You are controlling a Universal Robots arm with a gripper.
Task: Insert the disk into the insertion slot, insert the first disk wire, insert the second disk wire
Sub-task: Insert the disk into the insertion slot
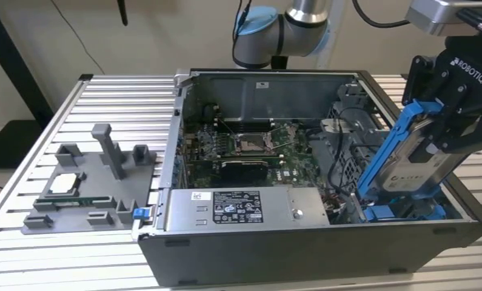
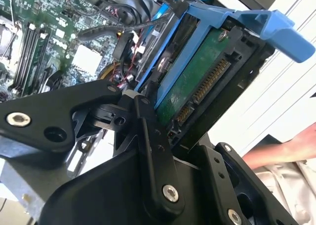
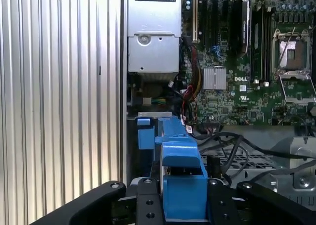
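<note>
Ribbed aluminium worktop (image 1: 111,103), open computer case (image 1: 305,260) sitting on it. Pincer (image 1: 455,130) is clamped onto the disk (image 1: 415,167), fingers on its two broad faces. Disk stands steeply tilted, lower end down at the insertion slot (image 1: 407,211) in the case corner at the exterior view's right, not seated flat. Look: silver-grey slab, white label, green circuit board (image 2: 197,87) and connector row bare in the second wrist view. Judgement: rigid, dense, shock-sensitive; carrier plastic smooth, slightly flexy. Hold it across its thickness.
</note>
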